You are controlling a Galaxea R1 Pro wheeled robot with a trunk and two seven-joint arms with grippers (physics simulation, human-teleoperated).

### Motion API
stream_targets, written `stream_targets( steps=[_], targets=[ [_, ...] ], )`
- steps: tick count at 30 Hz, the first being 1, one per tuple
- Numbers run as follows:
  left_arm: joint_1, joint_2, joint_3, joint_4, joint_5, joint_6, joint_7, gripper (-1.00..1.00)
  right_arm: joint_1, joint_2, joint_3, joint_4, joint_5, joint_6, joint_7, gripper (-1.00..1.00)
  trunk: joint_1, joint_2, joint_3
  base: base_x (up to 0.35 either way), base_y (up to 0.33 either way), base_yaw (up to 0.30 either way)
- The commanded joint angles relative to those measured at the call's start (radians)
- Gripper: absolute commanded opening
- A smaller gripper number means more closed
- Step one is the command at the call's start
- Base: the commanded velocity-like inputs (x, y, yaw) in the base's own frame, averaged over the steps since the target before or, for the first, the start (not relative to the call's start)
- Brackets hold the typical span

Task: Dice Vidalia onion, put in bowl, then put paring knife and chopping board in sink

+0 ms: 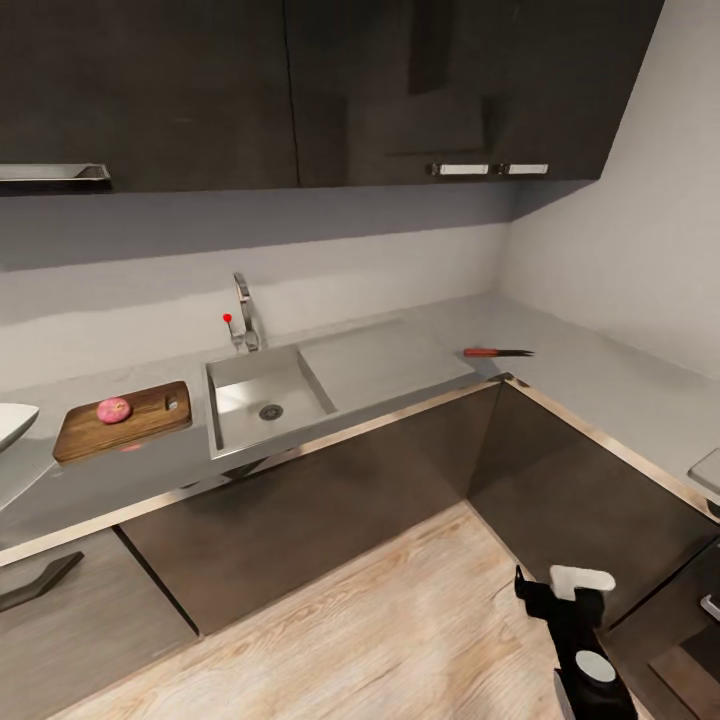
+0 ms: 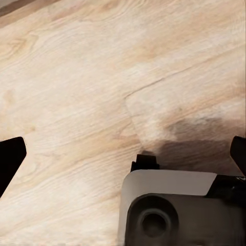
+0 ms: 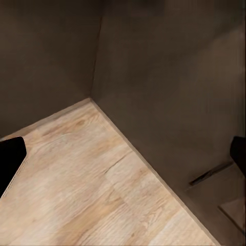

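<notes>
The bowl [image 1: 12, 422] is cut off by the head view's left edge; just 1 white corner of it shows on the countertop [image 1: 600, 375]. A pale object [image 1: 707, 468] on the countertop at far right is cut by the right edge, too little showing to tell what it is. The right arm [image 1: 578, 640] runs out of the picture at the bottom, and its jaws cannot be made out there. In the left wrist view, the 2 dark fingertips [image 2: 10, 159] are clipped by the side edges, as are the 2 fingertips [image 3: 10, 161] in the right wrist view. The knife [image 1: 497, 352] is too small to tell the blade's detail.
</notes>
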Motion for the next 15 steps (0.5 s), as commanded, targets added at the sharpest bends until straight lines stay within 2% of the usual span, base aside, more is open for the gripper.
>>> stream_targets(
  steps=[1,3,4,6,7,9,11,12,13,15],
  targets=[
    [-0.001,0.000,-0.009,0.003,0.004,0.003,0.001,1.00,-0.007,0.002,0.012,-0.025,0.010,0.034,-0.014,1.00,0.000,-0.001,-0.001,0.000,0.000,0.000],
    [0.000,0.004,-0.009,0.003,0.004,0.023,0.000,1.00,-0.048,0.004,0.062,-0.087,0.011,0.115,-0.076,1.00,0.000,-0.001,-0.001,0.000,0.000,0.000],
    [0.001,0.004,-0.009,0.003,0.004,0.025,0.000,1.00,-0.063,0.005,0.074,-0.096,0.011,0.133,-0.091,1.00,0.000,-0.001,-0.001,0.000,0.000,0.000],
    [0.001,0.005,-0.009,0.003,0.004,0.033,-0.001,1.00,-0.154,0.006,0.126,-0.121,0.011,0.228,-0.143,1.00,0.000,-0.001,-0.001,0.000,0.000,0.000],
    [0.001,0.005,-0.009,0.003,0.004,0.036,0.000,1.00,-0.264,0.010,0.155,-0.129,0.009,0.340,-0.162,1.00,0.000,-0.001,-0.001,0.000,0.000,0.000],
    [0.001,0.005,-0.009,0.003,0.004,0.037,0.000,1.00,-0.360,0.027,0.166,-0.130,0.008,0.428,-0.166,1.00,0.000,-0.001,-0.001,0.000,0.000,0.000],
    [0.001,0.005,-0.009,0.003,0.004,0.038,0.000,1.00,-0.453,0.054,0.172,-0.130,0.008,0.502,-0.168,1.00,0.000,-0.001,-0.001,0.000,0.000,0.000],
    [0.001,0.005,-0.009,0.003,0.004,0.038,0.000,1.00,-0.477,0.061,0.173,-0.129,0.008,0.518,-0.169,1.00,0.000,-0.001,-0.001,0.000,0.000,0.000],
    [0.002,0.005,-0.009,0.003,0.004,0.038,0.001,1.00,-0.552,0.079,0.175,-0.126,0.008,0.562,-0.170,1.00,0.000,-0.001,-0.001,0.000,0.000,0.000],
    [0.002,0.005,-0.009,0.003,0.004,0.038,0.001,1.00,-0.641,0.091,0.177,-0.119,0.008,0.608,-0.170,1.00,0.000,-0.001,-0.001,0.000,0.000,0.000]
  ],
)
